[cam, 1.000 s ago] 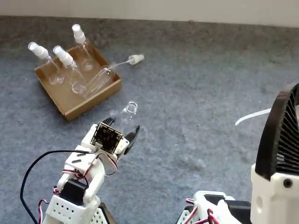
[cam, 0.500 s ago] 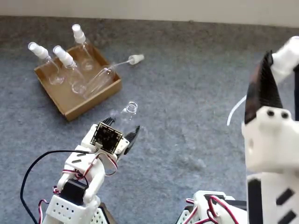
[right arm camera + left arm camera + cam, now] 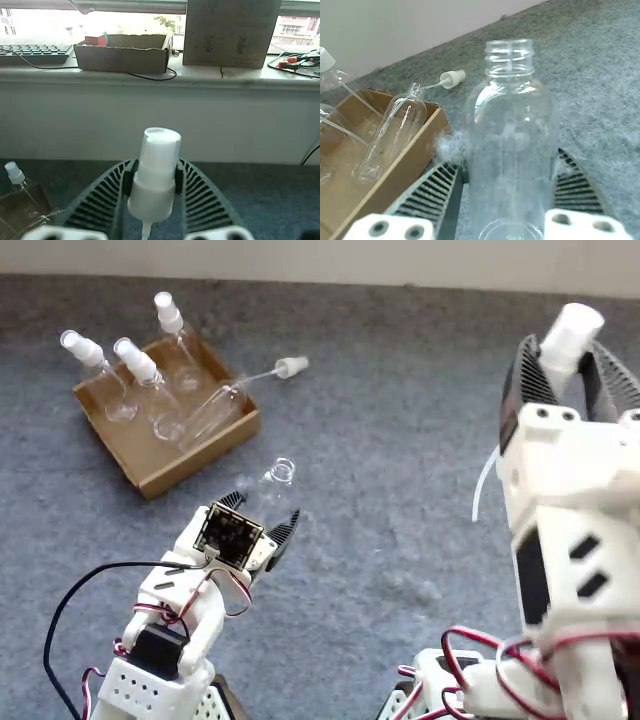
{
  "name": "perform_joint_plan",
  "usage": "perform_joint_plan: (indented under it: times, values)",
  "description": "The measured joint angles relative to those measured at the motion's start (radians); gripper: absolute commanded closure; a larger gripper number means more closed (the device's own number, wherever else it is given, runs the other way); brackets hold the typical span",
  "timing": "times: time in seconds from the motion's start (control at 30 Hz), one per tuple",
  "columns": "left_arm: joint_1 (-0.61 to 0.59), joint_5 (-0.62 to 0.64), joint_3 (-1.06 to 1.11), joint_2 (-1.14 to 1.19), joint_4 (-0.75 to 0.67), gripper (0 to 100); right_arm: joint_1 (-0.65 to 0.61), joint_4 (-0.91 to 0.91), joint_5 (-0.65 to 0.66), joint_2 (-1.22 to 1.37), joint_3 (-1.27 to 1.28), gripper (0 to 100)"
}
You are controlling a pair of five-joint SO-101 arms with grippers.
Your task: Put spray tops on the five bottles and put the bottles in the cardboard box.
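My left gripper point(image 3: 266, 513) is shut on a clear open-necked bottle point(image 3: 510, 145), held upright just in front of the cardboard box point(image 3: 205, 450); its neck point(image 3: 282, 470) shows in the high view. My right gripper point(image 3: 152, 175) is raised high at the right, shut on a white spray top point(image 3: 154, 172) whose thin tube point(image 3: 485, 483) hangs down. The same spray top point(image 3: 568, 332) sits between the black fingers in the high view. In the box stand three capped bottles point(image 3: 135, 365). A fourth bottle point(image 3: 212, 410) lies tilted in it, its spray top point(image 3: 291, 366) pulled out past the rim.
Grey carpet point(image 3: 400, 440) covers the table between the arms. A pale wall runs along the back edge. In the right wrist view a window ledge point(image 3: 160, 75) with a keyboard, boxes and cables lies beyond the table.
The right arm has swung down and leftward, keeping the spray top with its tube clear of the carpet. The left arm and its bottle have stayed put.
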Motion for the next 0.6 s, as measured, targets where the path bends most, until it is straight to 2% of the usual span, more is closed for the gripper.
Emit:
perform_joint_plan:
  times: [0.4, 0.6]
  values:
    - [0.000, 0.000, 0.000, 0.000, 0.000, 88, 0.002, 0.000, 0.000, 0.020, 0.396, 99.3]
    - [0.000, 0.000, 0.000, 0.000, 0.000, 88, 0.002, 0.000, 0.000, 0.002, 0.457, 99.3]
